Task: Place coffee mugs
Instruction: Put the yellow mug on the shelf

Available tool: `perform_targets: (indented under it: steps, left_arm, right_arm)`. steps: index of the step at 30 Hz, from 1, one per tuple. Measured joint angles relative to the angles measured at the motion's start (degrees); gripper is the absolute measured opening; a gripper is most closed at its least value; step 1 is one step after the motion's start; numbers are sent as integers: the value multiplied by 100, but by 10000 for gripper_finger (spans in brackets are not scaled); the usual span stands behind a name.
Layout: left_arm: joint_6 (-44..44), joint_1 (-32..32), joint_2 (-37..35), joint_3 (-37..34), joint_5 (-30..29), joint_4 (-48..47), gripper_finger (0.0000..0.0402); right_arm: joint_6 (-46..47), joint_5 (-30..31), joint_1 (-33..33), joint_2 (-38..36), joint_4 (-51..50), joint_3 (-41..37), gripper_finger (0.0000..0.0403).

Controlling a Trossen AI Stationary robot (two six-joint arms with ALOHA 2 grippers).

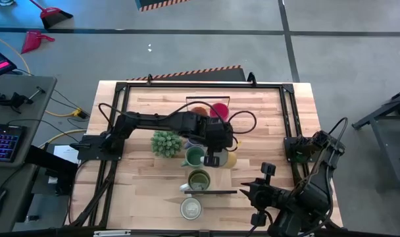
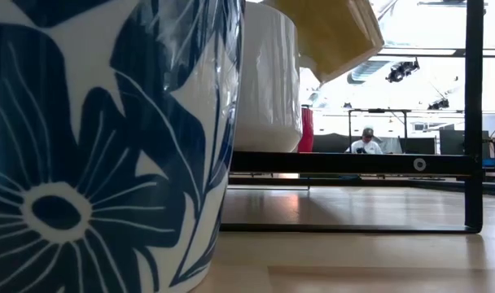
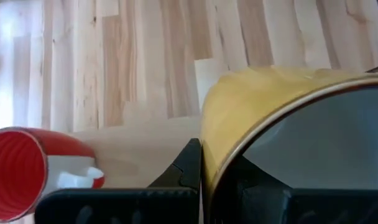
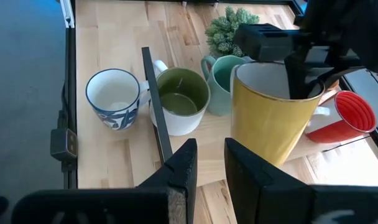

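Yellow glazed ceramic mug (image 4: 273, 118), tilted and clear of the wooden table (image 1: 266, 131), hangs pinched by its rim in the left gripper (image 1: 212, 157), fingers closed on the wall, at the table's centre. Teal mug (image 4: 229, 81) sits at its nine o'clock seen from above. Right gripper (image 4: 207, 165) waits at five o'clock, part-open, empty.

A light wooden counter (image 1: 154, 197) stands on a grey concrete floor (image 1: 187, 52) crossed by dark tape lines. On the left claw's side sits a grey desk (image 1: 22, 131) with a lit keyboard (image 1: 4, 141). A red dustpan (image 1: 34, 41) lies on the floor. Beyond the counter, a person (image 2: 365, 143) sits in a bright room.
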Motion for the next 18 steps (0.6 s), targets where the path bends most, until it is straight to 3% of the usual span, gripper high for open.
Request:
perform_targets:
  steps: [18]
  left_arm:
    - [81, -207, 407, -33, 39, 44, 9]
  right_arm:
    - [-3, -33, 0, 2, 0, 0, 60]
